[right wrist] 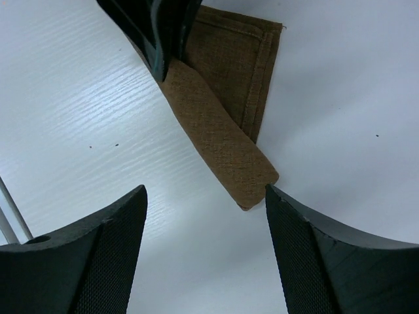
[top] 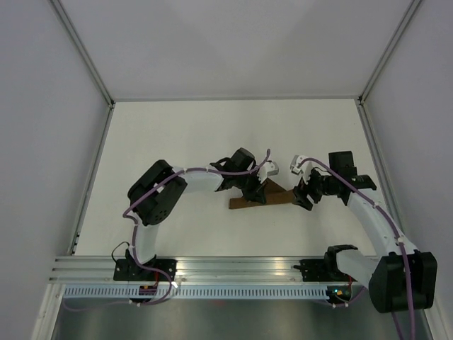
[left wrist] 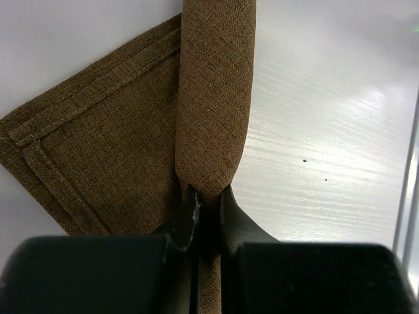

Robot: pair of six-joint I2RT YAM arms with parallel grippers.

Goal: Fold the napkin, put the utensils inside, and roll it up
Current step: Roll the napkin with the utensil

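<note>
The dark brown napkin (top: 265, 198) lies mid-table, mostly rolled into a long tube with one flat triangular corner still spread out. In the left wrist view the roll (left wrist: 216, 98) runs up from my left gripper (left wrist: 208, 196), which is shut on it, with the flat corner (left wrist: 98, 150) to its left. My left gripper (top: 253, 193) sits on the roll's left part. My right gripper (right wrist: 204, 196) is open, its fingers hanging above the roll's free end (right wrist: 252, 173). In the top view it (top: 304, 196) is at the roll's right end. No knife is in sight.
The white table (top: 177, 134) is enclosed by white walls at the back and sides. An aluminium rail (top: 233, 269) carrying both arm bases runs along the near edge. A white cable connector (top: 274, 170) hangs near the left wrist.
</note>
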